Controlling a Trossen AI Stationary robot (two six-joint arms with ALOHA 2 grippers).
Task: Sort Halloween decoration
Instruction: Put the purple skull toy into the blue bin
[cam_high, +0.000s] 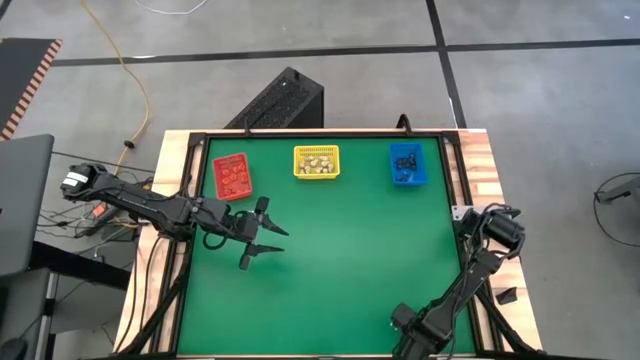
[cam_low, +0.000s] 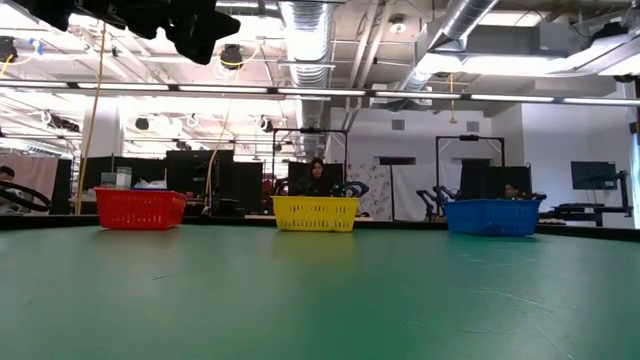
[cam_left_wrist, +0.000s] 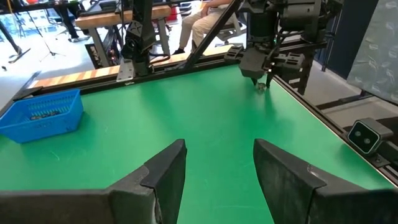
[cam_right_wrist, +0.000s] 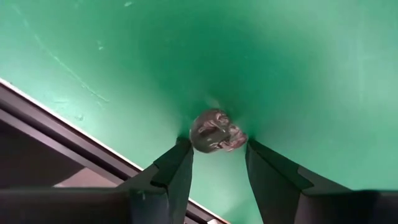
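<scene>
On the green felt-topped table (cam_high: 330, 270), the right gripper (cam_right_wrist: 217, 163) sits at the 5 o'clock edge, pointing down beside the black frame rail (cam_right_wrist: 74, 134). Its two dark fingers (cam_right_wrist: 171, 171) bracket a small grey skull-shaped trinket (cam_right_wrist: 216, 130) lying on the mat, jaws partly open and close to its sides; whether they press it, I cannot tell. The left gripper (cam_high: 262, 233) hovers toward 9 o'clock with jaws partly open and nothing between them. Along 12 o'clock stand a red plastic bin (cam_high: 232, 175), a yellow plastic bin (cam_high: 316, 161) and a blue plastic bin (cam_high: 407, 165), each with small trinkets inside.
</scene>
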